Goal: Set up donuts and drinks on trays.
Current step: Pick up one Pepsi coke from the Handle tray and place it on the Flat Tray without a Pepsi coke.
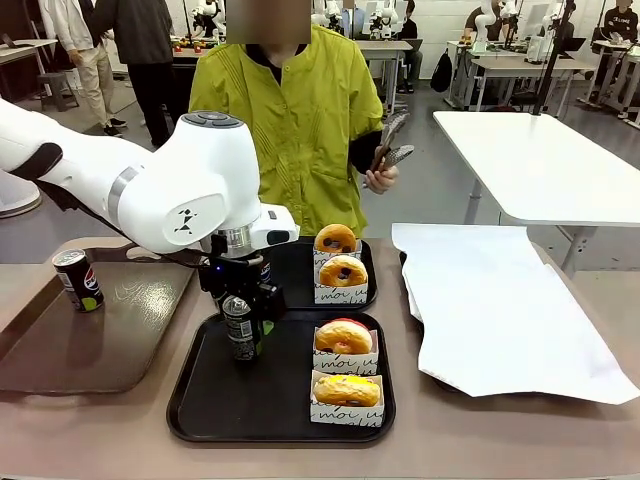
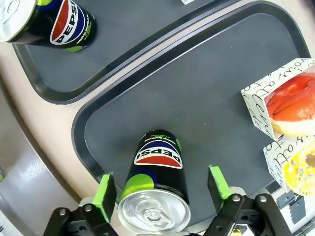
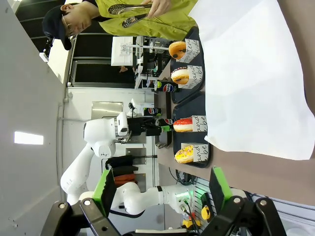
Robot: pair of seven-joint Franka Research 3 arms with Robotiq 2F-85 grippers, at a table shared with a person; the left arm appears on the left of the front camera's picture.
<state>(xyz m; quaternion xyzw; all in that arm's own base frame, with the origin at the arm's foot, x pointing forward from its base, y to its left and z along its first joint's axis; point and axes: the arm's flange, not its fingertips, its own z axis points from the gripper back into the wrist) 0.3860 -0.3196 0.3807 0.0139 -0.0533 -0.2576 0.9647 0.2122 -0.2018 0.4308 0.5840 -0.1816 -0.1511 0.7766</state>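
- Left end effector (image 2: 160, 189) stands spread wide, its green pads (image 2: 104, 191) clear of both sides of the Pepsi can (image 2: 156, 184), gripping nothing.
- The can stands upright at nine o'clock on the near black tray (image 1: 200, 400); two sleeved donuts (image 1: 343, 338) sit at three o'clock.
- Right end effector (image 3: 162, 189) hangs open and empty.

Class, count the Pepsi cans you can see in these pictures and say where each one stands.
3: one slim dark Pepsi can on the near matte black tray between the left gripper's open fingers, one on the far black tray, one on the glossy brown tray. Others may be hidden.
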